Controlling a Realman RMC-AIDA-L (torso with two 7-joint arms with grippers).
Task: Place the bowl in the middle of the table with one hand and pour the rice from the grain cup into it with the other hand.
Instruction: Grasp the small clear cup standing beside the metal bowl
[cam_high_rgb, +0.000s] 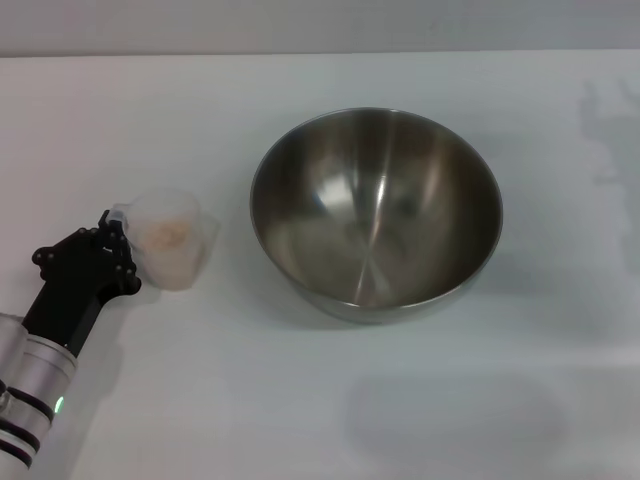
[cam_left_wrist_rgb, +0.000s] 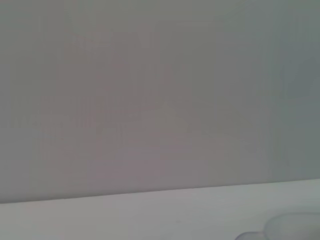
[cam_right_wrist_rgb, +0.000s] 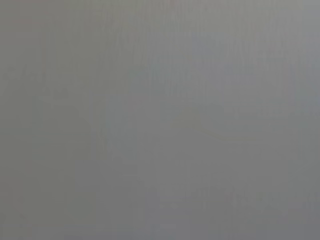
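Note:
The bowl (cam_high_rgb: 375, 225) is a large shiny steel mixing bowl standing upright near the middle of the white table (cam_high_rgb: 320, 400), and it is empty inside. The grain cup (cam_high_rgb: 172, 240) is small and frosted and sits left of the bowl, with a little heap of pale rice (cam_high_rgb: 168, 234) in it. My left gripper (cam_high_rgb: 118, 238) is at the cup's left side, its black fingers closed on the cup's small handle. The right gripper is out of view. The left wrist view shows part of the cup; neither wrist view shows the bowl.
The table's far edge (cam_high_rgb: 320, 52) meets a grey wall. The left wrist view shows only the grey wall, a strip of the table (cam_left_wrist_rgb: 150, 215) and part of the cup. The right wrist view shows only plain grey.

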